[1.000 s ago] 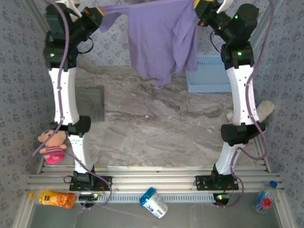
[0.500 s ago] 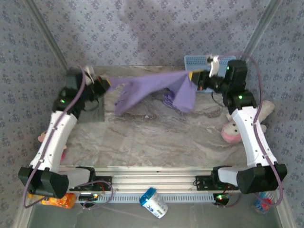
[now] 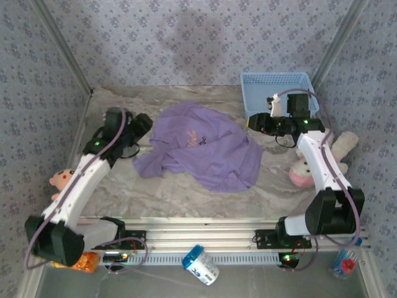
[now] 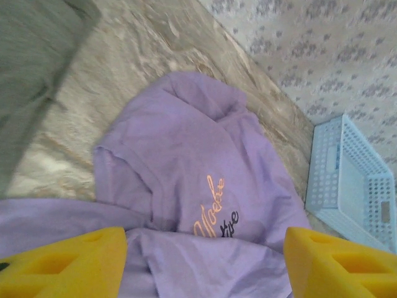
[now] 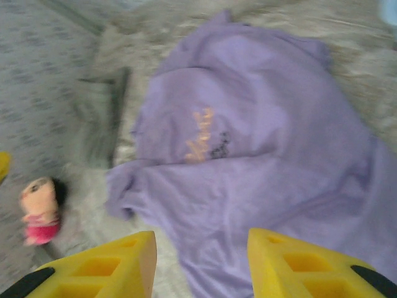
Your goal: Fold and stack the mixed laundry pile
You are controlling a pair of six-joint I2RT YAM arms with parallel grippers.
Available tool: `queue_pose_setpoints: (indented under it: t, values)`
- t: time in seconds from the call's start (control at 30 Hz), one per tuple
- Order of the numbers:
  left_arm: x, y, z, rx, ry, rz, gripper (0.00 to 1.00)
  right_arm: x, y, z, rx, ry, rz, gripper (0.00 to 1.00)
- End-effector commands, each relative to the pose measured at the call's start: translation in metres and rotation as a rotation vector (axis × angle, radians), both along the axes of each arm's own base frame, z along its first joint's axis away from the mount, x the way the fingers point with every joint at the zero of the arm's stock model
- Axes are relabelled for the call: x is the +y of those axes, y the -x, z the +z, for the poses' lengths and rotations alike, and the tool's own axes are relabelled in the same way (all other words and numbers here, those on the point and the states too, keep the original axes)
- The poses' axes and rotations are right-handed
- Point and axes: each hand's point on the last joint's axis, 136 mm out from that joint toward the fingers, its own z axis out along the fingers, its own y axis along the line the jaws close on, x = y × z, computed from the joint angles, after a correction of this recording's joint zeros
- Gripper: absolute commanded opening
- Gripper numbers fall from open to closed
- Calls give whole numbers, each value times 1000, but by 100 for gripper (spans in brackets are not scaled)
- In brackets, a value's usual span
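so the T-shirt (image 3: 201,146) is lying rumpled on the table (image 3: 186,192), lettering up, long axis running hand to hand. My left hand (image 3: 140,125) gapes wide over its sleeve end, and my right hand (image 3: 251,122) sits half-open beside the other end. Both are empty.

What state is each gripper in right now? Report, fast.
Left gripper: open, holding nothing, above the lavender T-shirt.
Right gripper: open, holding nothing, over the same shirt.
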Motion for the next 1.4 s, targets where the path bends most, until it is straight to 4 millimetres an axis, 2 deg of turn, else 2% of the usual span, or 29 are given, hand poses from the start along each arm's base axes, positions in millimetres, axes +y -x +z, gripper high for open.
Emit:
queue_pose_setpoints:
  t: [0.0, 0.03, 0.13, 0.27, 0.33, 0.43, 0.53, 0.6, 0.63, 0.67, 0.7, 0.73, 0.77, 0.8, 0.83, 0.97, 1.07, 1.13, 1.2, 1.23, 1.27, 1.33, 1.37]
  values:
    - [-34, -16, -20, 32, -7, -61, 67, -30, -19, -39, 77, 142, -198, 45]
    - [-47, -18, -32, 62, -16, -92, 67, -36, -16, -63, 128, 176, -239, 47]
    - [-78, -20, -71, 158, -82, -180, 71, -48, -16, -98, 182, 282, -320, 55]
    - [-97, -18, -121, 322, -177, -252, 75, -62, -11, -141, 304, 370, -394, 61]
    - [-95, -13, -143, 404, -223, -261, 75, -68, -9, -158, 352, 386, -431, 62]
    - [-87, -4, -165, 488, -285, -268, 76, -72, -11, -177, 378, 383, -458, 65]
    - [-75, 9, -187, 572, -345, -260, 75, -65, -19, -195, 407, 337, -442, 67]
    - [-69, 16, -197, 616, -369, -256, 68, -53, -26, -201, 416, 289, -411, 66]
    - [-67, 19, -201, 629, -376, -258, 59, -47, -30, -203, 415, 266, -396, 64]
    - [-65, 20, -203, 634, -379, -258, 50, -42, -31, -204, 415, 246, -383, 60]
    - [-65, 22, -204, 637, -384, -264, 38, -38, -32, -206, 423, 232, -376, 50]
    - [-64, 24, -203, 637, -390, -269, 21, -37, -30, -206, 438, 224, -371, 34]
    - [-60, 26, -203, 644, -404, -272, 5, -37, -28, -206, 448, 225, -372, 22]
    - [-55, 33, -201, 660, -426, -278, 0, -40, -23, -204, 457, 234, -378, 8]
    - [-50, 38, -200, 667, -447, -284, 0, -44, -17, -200, 459, 250, -382, 0]
    - [-26, 68, -199, 700, -515, -301, 0, -50, 17, -176, 433, 313, -342, 0]
    - [-3, 87, -196, 711, -567, -267, 0, -27, 74, -174, 511, 315, -222, 0]
    - [6, 88, -192, 700, -561, -234, 0, -3, 118, -182, 599, 313, -105, 0]
    - [9, 82, -187, 689, -533, -202, 0, 10, 147, -188, 654, 337, -13, 0]
    - [8, 75, -182, 677, -516, -188, 1, 13, 155, -188, 658, 362, 33, 8]
    - [7, 68, -177, 664, -503, -182, 8, 13, 157, -186, 654, 372, 44, 15]
    - [4, 46, -162, 622, -494, -170, 45, 5, 142, -175, 605, 383, -8, 46]
    - [2, 36, -154, 604, -490, -168, 54, 2, 129, -168, 570, 369, -34, 54]
